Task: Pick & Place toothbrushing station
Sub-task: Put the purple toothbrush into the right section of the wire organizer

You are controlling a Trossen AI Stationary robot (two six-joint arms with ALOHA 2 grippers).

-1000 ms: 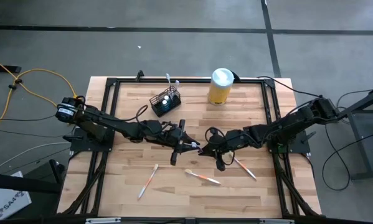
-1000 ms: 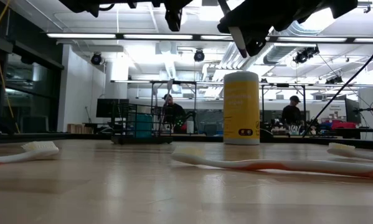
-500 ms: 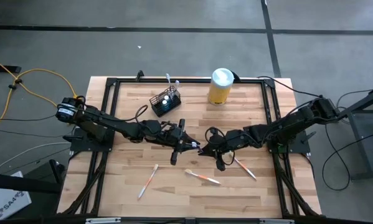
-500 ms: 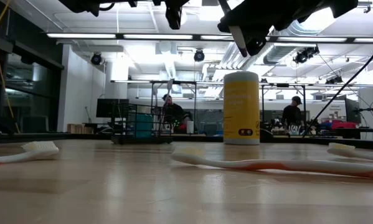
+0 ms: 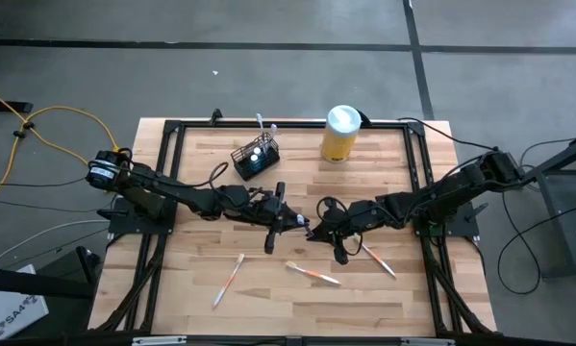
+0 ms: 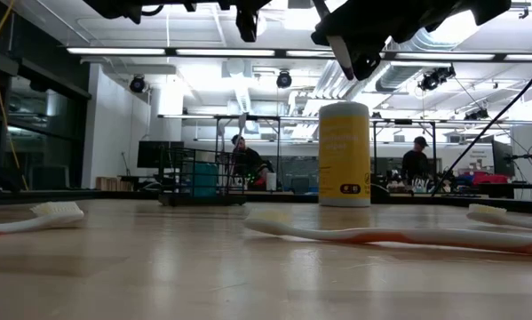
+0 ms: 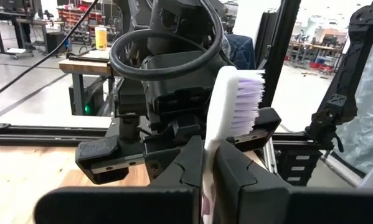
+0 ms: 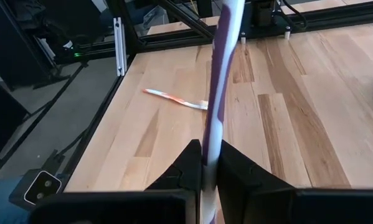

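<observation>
Left pincer (image 7: pixel 206 180) has now clamped the purple toothbrush (image 7: pixel 226 118); right pincer (image 8: pixel 206 171) keeps holding it.

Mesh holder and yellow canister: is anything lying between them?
Nothing: in the high view, only bare wood of the table separates the mesh holder from the yellow canister.

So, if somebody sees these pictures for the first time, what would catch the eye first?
Probably the two dark arms meeting over the middle of the table, the left tool and the right tool both shut on one purple-and-white toothbrush. After that, the yellow canister at the far edge, with the black mesh holder to its left. Three more toothbrushes lie loose on the wood nearer the front, all of them orange and white.
</observation>
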